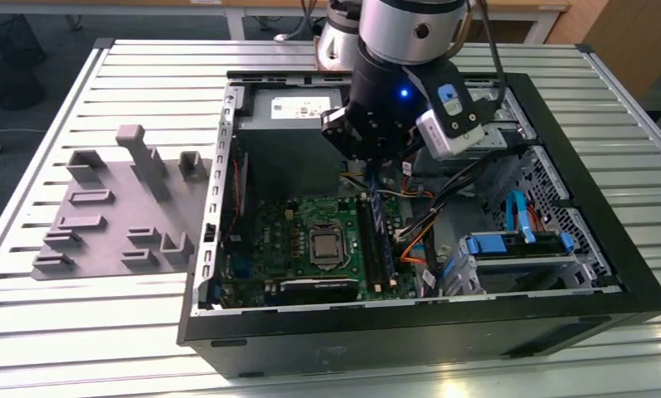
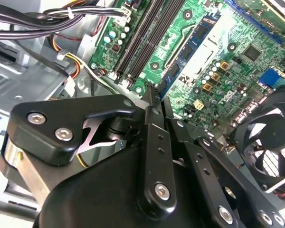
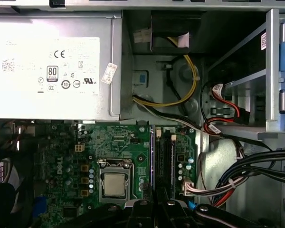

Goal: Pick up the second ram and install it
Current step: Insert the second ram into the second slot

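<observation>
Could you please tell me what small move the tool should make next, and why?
Probably ease straight down a little, slowly: the shut tool hangs over one end of the black slots on the motherboard, roughly in line with them and apparently above them.

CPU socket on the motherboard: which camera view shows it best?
The first wrist view: the CPU socket is seen nearly straight down, with nothing in front of it. The exterior view shows it from farther off, inside the case. The second wrist view catches it at a slant, under glare.
</observation>
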You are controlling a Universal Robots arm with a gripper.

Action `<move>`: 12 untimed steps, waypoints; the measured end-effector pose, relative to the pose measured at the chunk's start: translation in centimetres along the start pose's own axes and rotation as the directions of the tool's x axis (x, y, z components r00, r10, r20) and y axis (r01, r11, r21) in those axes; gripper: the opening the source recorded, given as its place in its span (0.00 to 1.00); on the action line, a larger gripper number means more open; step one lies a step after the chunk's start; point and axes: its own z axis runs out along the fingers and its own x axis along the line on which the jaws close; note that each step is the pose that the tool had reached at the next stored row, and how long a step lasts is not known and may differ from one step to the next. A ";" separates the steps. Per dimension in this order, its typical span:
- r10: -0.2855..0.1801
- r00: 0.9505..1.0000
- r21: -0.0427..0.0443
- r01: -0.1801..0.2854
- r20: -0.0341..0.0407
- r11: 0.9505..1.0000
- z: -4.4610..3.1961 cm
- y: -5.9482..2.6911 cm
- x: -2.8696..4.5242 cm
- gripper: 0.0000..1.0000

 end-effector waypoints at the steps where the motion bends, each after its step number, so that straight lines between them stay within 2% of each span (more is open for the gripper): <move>1: 0.000 1.000 0.000 0.000 -0.001 1.000 0.17 0.00 -0.04 0.14; 12: 0.001 1.000 0.000 -0.001 -0.010 1.000 1.70 -0.04 -0.45 0.14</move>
